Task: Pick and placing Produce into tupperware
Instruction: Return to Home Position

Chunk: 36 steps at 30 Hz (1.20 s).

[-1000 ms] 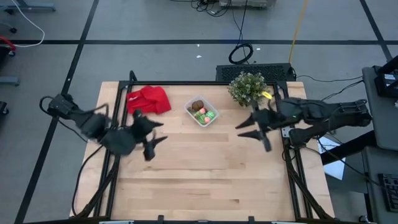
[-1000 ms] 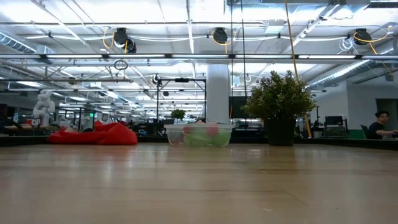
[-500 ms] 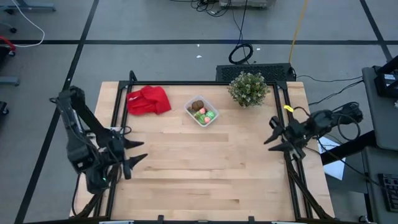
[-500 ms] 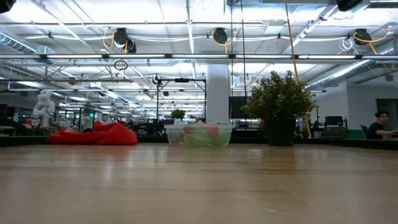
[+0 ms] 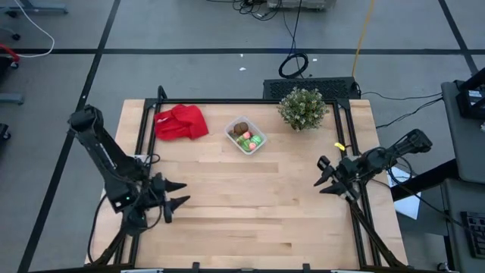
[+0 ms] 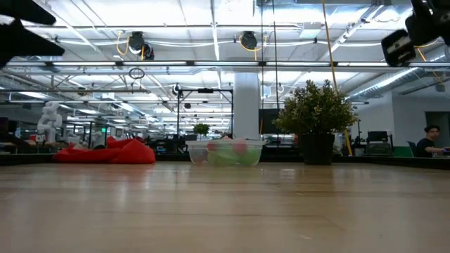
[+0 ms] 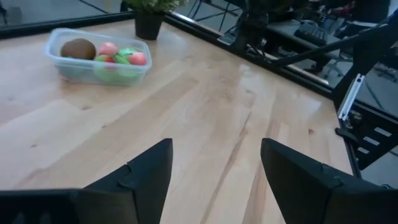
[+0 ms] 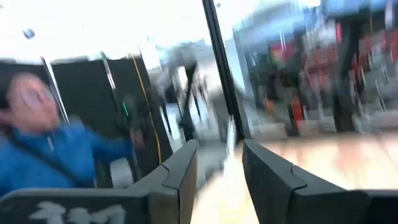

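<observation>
- One wooden table fills the high view; you have both arms drawn back to its side edges, well apart from everything standing on it.
- Left arm: the left gripper hangs over the table's left edge, toward the near half. In its wrist view you see its fingers spread wide with only bare wood between them.
- Right arm: the right gripper hangs at the right edge, near the frame rail. Its wrist view is blurred, but you can see the two fingers parted and holding nothing. A person in a blue top shows beyond them.
- Potted plant: upright at the far edge, right of centre.
- Red cloth: bunched at the far-left corner.
- Tupperware: between cloth and plant near the far edge, touching neither, lying at a slant, no lid on it.
- Produce: you find every piece inside the tupperware: a brown piece at one end, then a pink piece, a green piece and a red piece packed beside it.
</observation>
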### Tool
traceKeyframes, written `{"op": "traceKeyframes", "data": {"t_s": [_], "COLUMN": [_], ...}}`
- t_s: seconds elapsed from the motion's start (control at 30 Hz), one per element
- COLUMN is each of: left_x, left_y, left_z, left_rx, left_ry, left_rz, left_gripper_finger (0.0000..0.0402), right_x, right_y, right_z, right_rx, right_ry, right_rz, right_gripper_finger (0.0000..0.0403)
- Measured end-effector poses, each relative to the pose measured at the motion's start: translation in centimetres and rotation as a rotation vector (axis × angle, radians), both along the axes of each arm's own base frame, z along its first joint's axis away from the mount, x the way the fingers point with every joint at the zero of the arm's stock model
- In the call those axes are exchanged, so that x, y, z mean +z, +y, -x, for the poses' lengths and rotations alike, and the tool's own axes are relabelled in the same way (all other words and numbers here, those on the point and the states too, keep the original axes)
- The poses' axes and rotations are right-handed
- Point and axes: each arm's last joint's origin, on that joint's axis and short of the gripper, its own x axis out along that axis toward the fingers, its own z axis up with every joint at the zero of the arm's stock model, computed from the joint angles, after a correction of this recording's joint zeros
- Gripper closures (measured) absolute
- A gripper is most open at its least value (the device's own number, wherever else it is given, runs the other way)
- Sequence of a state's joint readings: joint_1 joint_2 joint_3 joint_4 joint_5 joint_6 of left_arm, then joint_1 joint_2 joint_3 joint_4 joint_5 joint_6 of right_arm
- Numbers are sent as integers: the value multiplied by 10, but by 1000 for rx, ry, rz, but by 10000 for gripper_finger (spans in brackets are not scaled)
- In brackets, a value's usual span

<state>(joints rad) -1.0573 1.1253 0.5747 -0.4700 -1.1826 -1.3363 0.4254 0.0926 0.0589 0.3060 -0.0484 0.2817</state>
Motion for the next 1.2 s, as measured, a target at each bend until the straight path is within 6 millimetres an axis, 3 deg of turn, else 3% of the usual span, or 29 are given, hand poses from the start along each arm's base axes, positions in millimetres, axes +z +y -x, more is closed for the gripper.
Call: {"op": "traceKeyframes", "data": {"t_s": [0.07,0.23,0.47,0.57,0.67,0.87,1.07,1.2], "left_x": [-8,-21,-44,-42,-27,0,20,11], "left_y": [2,14,59,84,108,136,135,131], "left_z": [-8,-36,-74,-84,-86,-52,-9,7], "left_rx": [-6,-83,-136,-117,-123,-58,-37,-32], "left_ry": [-16,-43,54,81,47,62,-28,-78], "left_rz": [7,18,-51,-98,-135,-159,-174,-182], "left_gripper_finger": [153,153,153,153,153,153,153,153], "right_x": [6,1,-3,-6,-6,-8,-5,1], "right_y": [-1,-6,-13,-17,-20,-23,-25,-27], "right_z": [1,-5,-9,-11,-11,-12,-10,-7], "right_rx": [-14,-145,-226,-261,-295,-324,-341,-366], "right_ry": [-77,-12,32,61,49,62,26,-40], "right_rz": [-31,-18,-8,-4,8,35,33,44], "right_gripper_finger": [284,284,284,284,284,284,284,284]}}
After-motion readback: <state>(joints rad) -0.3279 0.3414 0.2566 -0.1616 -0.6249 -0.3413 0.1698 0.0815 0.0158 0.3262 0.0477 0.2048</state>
